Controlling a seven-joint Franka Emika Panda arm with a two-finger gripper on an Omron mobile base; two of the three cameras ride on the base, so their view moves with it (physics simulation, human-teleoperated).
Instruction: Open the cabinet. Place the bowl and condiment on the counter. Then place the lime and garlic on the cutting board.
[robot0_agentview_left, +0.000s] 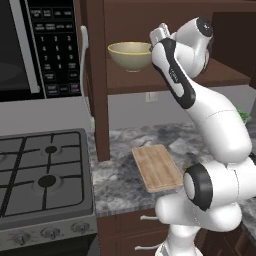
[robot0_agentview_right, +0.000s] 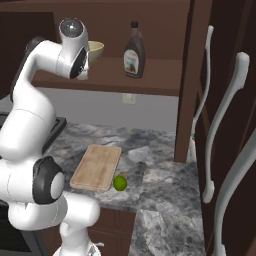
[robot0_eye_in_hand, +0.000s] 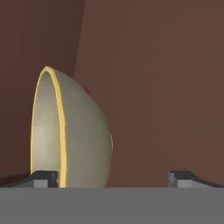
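I see the bowl (robot0_agentview_left: 130, 55) on the open cabinet shelf (robot0_agentview_right: 150, 75), nothing visible inside it. My end effector (robot0_eye_in_hand: 113, 177) is spread wide, just beside the bowl. The condiment bottle (robot0_agentview_right: 133, 50) stands near the bowl; its label is unreadable. Below the shelf, the lime (robot0_agentview_right: 119, 183) touches the cutting board (robot0_agentview_right: 96, 167) on the bench (robot0_agentview_right: 160, 185).

Microwave (robot0_agentview_left: 30, 45) top left, dark door, keypad on its right side. Gas stove (robot0_agentview_left: 42, 180) below it, black grates, knobs along front edge, butts against counter's left end. Wall outlet (robot0_agentview_right: 129, 98) on backsplash btwn shelf and worktop. Drawers (robot0_agentview_left: 135, 232) w/ white handles under counter's front edge. Tall dark cupboard doors w/ long white handles (robot0_agentview_right: 222, 125) at right end of counter.
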